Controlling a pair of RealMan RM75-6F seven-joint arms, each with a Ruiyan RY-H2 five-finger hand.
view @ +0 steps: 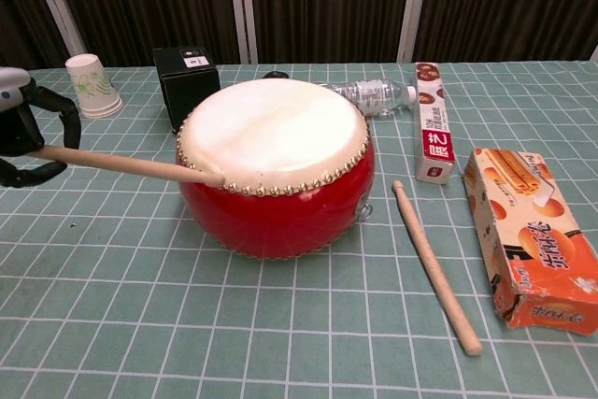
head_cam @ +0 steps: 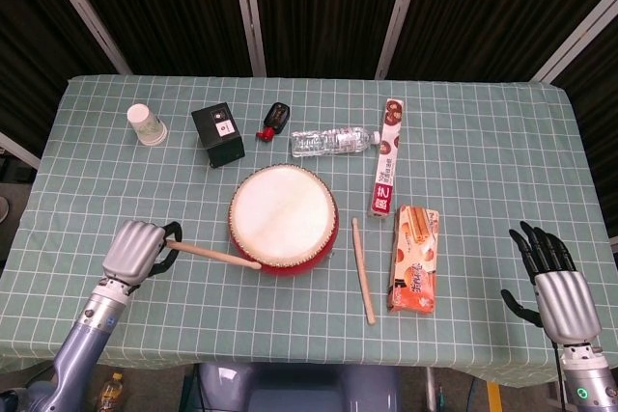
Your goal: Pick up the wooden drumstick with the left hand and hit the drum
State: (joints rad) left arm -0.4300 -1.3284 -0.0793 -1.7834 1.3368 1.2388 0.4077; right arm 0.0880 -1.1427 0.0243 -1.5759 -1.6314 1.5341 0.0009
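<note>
My left hand (head_cam: 138, 247) (view: 23, 128) grips a wooden drumstick (head_cam: 212, 255) (view: 126, 164) by its end, left of the drum. The stick is lifted off the cloth and its tip lies at the drum's near-left rim. The red drum (head_cam: 284, 219) (view: 275, 164) with a pale skin stands mid-table. A second wooden drumstick (head_cam: 363, 269) (view: 435, 266) lies on the cloth to the right of the drum. My right hand (head_cam: 552, 280) is held above the table's near right corner, fingers spread, holding nothing.
An orange biscuit box (head_cam: 415, 257) (view: 531, 235) lies right of the loose stick. Behind the drum are a long red-and-white box (head_cam: 386, 156), a water bottle (head_cam: 333, 141), a black box (head_cam: 218, 135), a small black-and-red item (head_cam: 274, 120) and a paper cup (head_cam: 146, 124).
</note>
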